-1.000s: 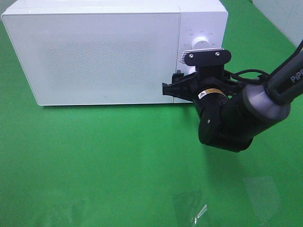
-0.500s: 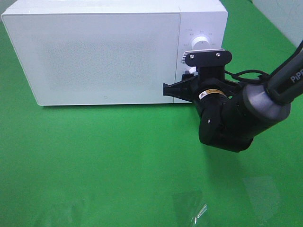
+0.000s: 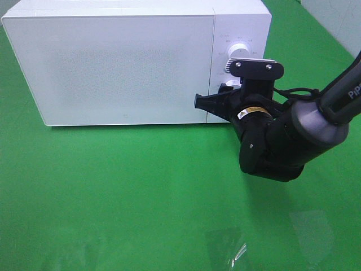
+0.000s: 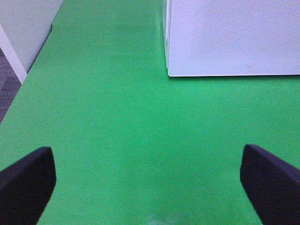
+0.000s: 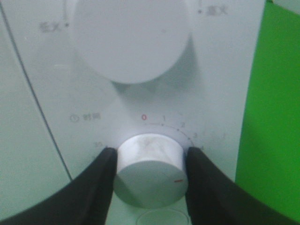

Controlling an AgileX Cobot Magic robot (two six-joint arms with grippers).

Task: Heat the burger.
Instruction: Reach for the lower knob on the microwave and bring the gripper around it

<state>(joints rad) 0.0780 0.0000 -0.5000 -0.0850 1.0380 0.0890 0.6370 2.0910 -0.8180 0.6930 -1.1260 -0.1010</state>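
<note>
The burger is out of view; the white microwave [image 3: 124, 62] stands with its door closed. My right gripper [image 3: 227, 89] is at the microwave's control panel. In the right wrist view the right gripper [image 5: 150, 155] is shut on the lower timer knob [image 5: 149, 171], one black finger [image 5: 101, 180] pressed on each side of it. The knob's red mark points down and to the right on the dial. My left gripper [image 4: 146, 154] hangs open over bare green table, holding nothing, with the microwave's [image 4: 234, 37] left corner ahead of it.
A larger white knob [image 5: 129, 37] sits above the timer knob on the panel, also seen in the high view as the upper knob [image 3: 237, 52]. The green table [image 3: 141, 192] spreads in front of the microwave. A grey floor edge [image 4: 9, 79] lies beyond the table's left side.
The right gripper's jaws have closed onto the timer knob and its wrist has twisted a little, tilting the camera bracket to the right. The left gripper has not moved.
</note>
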